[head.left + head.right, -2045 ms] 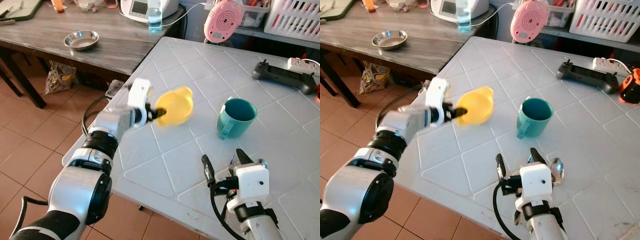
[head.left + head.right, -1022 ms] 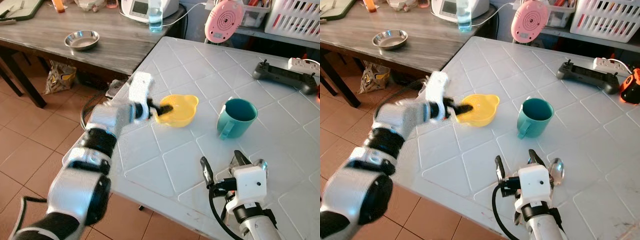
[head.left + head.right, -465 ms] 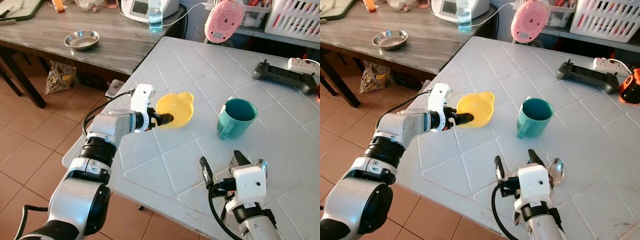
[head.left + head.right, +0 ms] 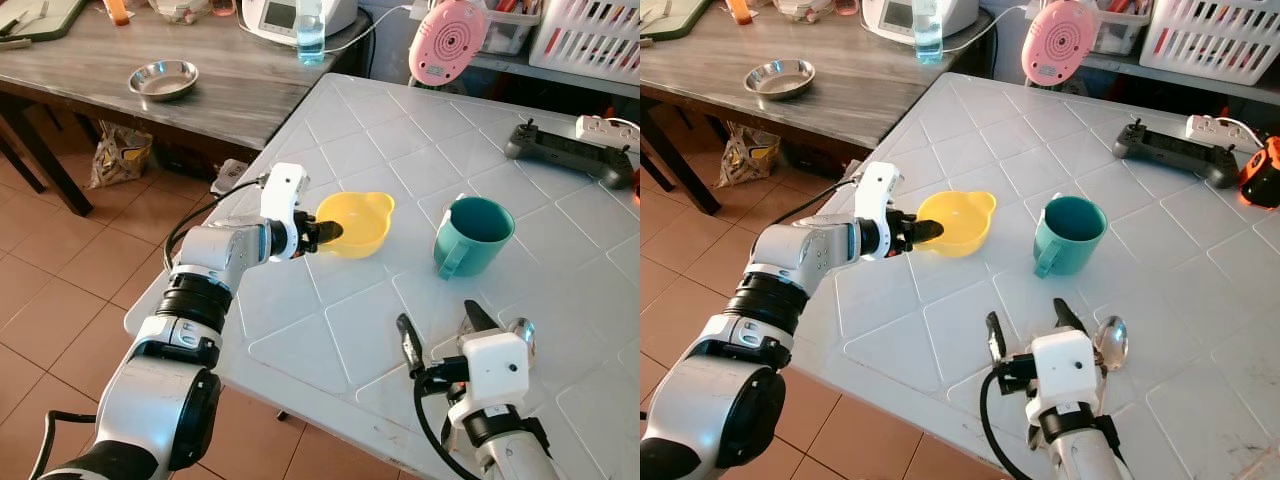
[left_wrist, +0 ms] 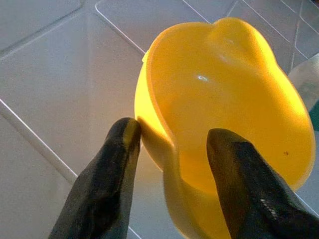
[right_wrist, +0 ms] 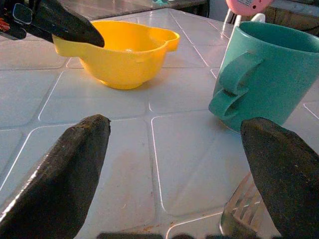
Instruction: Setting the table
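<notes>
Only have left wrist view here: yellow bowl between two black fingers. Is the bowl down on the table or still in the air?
Observer: From the right wrist view, the yellow bowl sits with its base on the white table.
Operator: What's next to it?
Observer: A teal mug stands upright to the bowl's right, apart from it, handle toward the robot.
Operator: Left gripper, where exactly?
Observer: The left gripper stands open around the bowl's near-left rim, one finger inside, one outside.
Operator: Right arm?
Observer: The right gripper hovers open near the table's front edge, a metal spoon lying just beside it.
</notes>
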### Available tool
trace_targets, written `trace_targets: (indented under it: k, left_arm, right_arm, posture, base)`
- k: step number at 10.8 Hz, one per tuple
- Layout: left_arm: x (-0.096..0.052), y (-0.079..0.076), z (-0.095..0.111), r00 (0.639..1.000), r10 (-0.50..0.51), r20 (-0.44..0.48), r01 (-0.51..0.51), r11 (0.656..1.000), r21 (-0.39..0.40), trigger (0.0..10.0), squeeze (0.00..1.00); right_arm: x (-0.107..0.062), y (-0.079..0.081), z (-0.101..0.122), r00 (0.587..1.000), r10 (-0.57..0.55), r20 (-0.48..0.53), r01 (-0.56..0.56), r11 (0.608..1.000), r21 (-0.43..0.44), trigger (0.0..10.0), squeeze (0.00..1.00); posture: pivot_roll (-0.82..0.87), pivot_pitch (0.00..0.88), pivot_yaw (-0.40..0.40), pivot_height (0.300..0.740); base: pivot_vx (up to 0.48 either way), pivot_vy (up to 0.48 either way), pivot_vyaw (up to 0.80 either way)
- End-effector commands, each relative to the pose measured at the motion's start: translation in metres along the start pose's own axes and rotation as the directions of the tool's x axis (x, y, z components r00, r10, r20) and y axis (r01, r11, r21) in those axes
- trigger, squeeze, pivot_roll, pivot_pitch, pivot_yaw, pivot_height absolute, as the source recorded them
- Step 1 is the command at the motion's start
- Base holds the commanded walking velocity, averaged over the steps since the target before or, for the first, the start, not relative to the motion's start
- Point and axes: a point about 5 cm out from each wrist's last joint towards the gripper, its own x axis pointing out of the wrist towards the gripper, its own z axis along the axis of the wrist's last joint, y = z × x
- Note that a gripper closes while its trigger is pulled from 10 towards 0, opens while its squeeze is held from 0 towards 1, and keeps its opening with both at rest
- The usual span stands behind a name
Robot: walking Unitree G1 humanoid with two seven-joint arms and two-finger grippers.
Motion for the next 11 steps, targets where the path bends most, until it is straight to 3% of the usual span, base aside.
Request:
trace_targets:
  k: [1, 6, 9, 11]
  left_arm:
    - [-0.001, -0.001, -0.002, 1.000, -0.009, -0.003, 0.009, 1.000, -0.004, 0.0, 0.00]
    - [0.001, -0.002, -0.006, 1.000, -0.019, -0.008, 0.019, 1.000, 0.010, 0.0, 0.00]
    - [0.001, -0.001, -0.006, 1.000, -0.027, -0.007, 0.028, 0.995, 0.097, 0.0, 0.00]
    - [0.001, 0.000, 0.003, 0.999, -0.034, 0.023, 0.029, 0.980, 0.198, 0.0, 0.00]
  right_arm:
    - [-0.001, -0.001, -0.002, 1.000, -0.002, -0.011, 0.002, 1.000, -0.002, 10.0, 0.00]
    - [-0.001, -0.001, -0.001, 1.000, -0.002, -0.011, 0.001, 1.000, -0.004, 10.0, 0.00]
    - [0.001, -0.002, -0.002, 1.000, -0.003, -0.012, 0.003, 1.000, -0.006, 10.0, 0.00]
    - [0.002, -0.004, -0.002, 1.000, -0.003, -0.011, 0.003, 1.000, -0.009, 10.0, 0.00]
  posture:
    - [0.00, 0.133, 0.024, 0.740]
    - [0.00, 0.130, 0.025, 0.740]
    - [0.00, 0.126, 0.022, 0.740]
    - [0.00, 0.120, 0.019, 0.740]
  base:
    - [0.000, 0.000, 0.00]
    - [0.000, 0.000, 0.00]
    - [0.000, 0.000, 0.00]
    - [0.000, 0.000, 0.00]
